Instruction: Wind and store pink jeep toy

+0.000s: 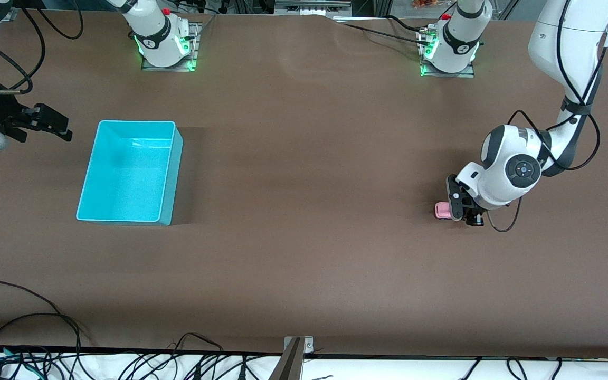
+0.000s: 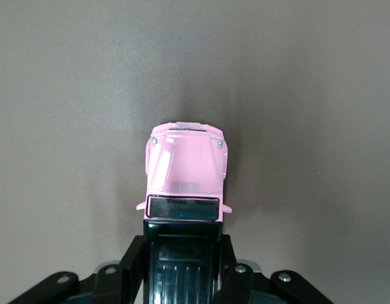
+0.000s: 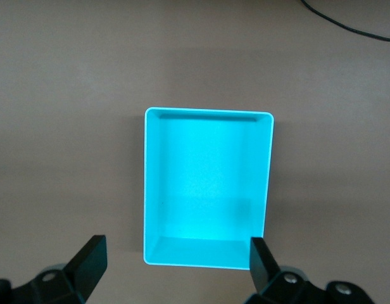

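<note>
Standing near the tabletop's right-arm end, a teal bin (image 1: 127, 171) is seen beneath the waiting right gripper (image 3: 176, 263), its fingers spread apart. Toward the left-arm end, the left gripper (image 1: 454, 208) is clamped on the pink jeep toy (image 2: 185, 171), which sits on the tabletop (image 1: 304, 253).

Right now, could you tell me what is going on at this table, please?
The left pincer is shut on the pink jeep toy, low at the table near the left arm's end. The right pincer waits open above the table beside the empty teal bin, at the right arm's end.
</note>
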